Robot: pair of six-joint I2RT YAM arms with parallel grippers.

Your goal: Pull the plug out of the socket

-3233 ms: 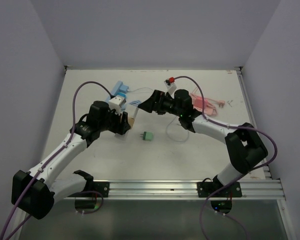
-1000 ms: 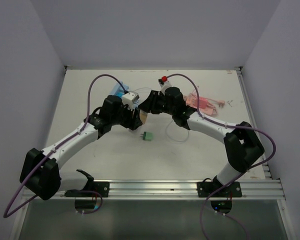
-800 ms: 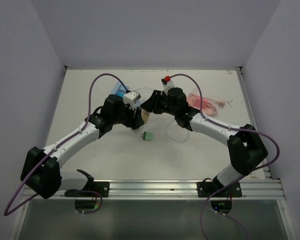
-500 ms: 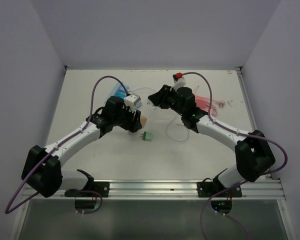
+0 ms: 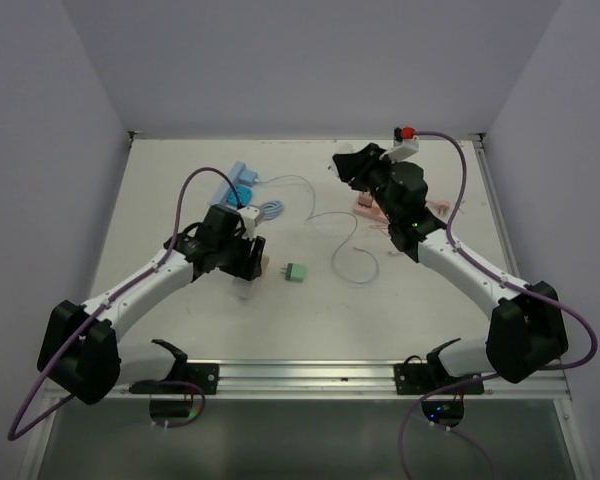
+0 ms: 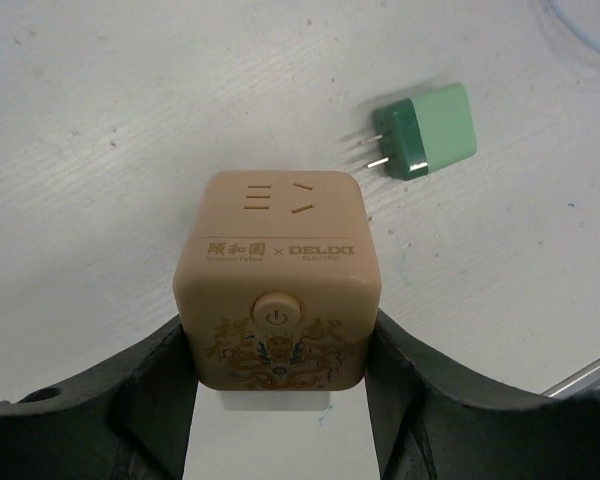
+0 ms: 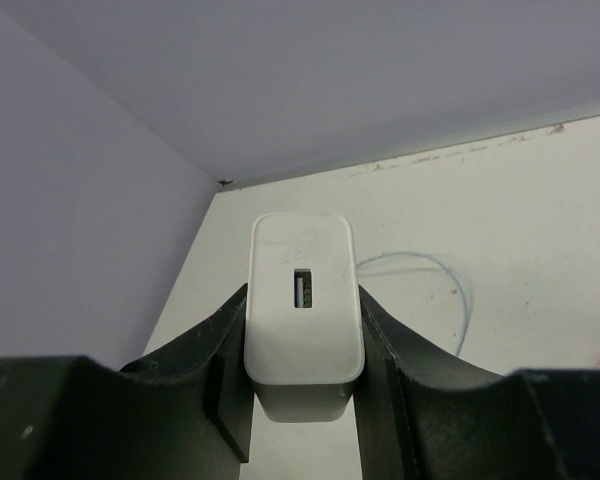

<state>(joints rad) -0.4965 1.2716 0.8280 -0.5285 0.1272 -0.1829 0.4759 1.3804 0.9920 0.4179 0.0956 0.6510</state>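
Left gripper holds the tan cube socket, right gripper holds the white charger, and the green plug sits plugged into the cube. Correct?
No. The green plug is not in the tan cube socket: it lies on the table beside it, apart, prongs bare, as the left wrist view shows. The rest is right.

The socket [image 6: 280, 290] is tan with gold ornament and brown lettering; the plug [image 7: 302, 300] is white, the small adapter [image 6: 425, 130] 2 shades of green, the table [image 5: 380, 320] scuffed off-white
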